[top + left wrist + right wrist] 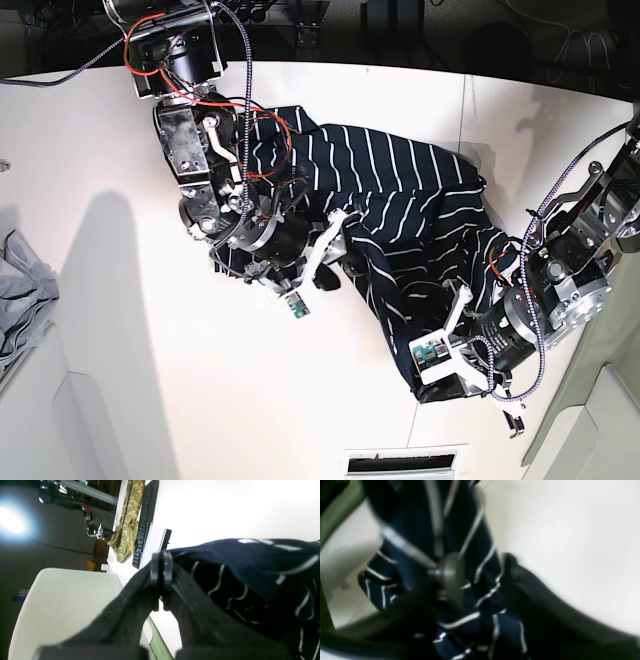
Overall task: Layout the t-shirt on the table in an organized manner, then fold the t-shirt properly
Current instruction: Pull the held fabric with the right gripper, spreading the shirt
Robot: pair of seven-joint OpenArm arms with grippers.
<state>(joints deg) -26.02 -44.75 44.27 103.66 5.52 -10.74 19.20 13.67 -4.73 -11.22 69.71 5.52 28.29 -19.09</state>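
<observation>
**A robotics lab workspace**

Two robot arms with exposed red and black wiring reach over a large white bench (130,330), a lab rig rather than a home. Beyond the bench's edge, the left wrist view shows a black keyboard (145,522), camouflage cloth (127,520) beside it, and metal framing (85,491).

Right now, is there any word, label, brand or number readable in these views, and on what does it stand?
None can be read.
keyboard: keys show in the left wrist view, legends too small to read.
t-shirt: only white stripes, no print visible.
table: bare white, no markings.
</observation>
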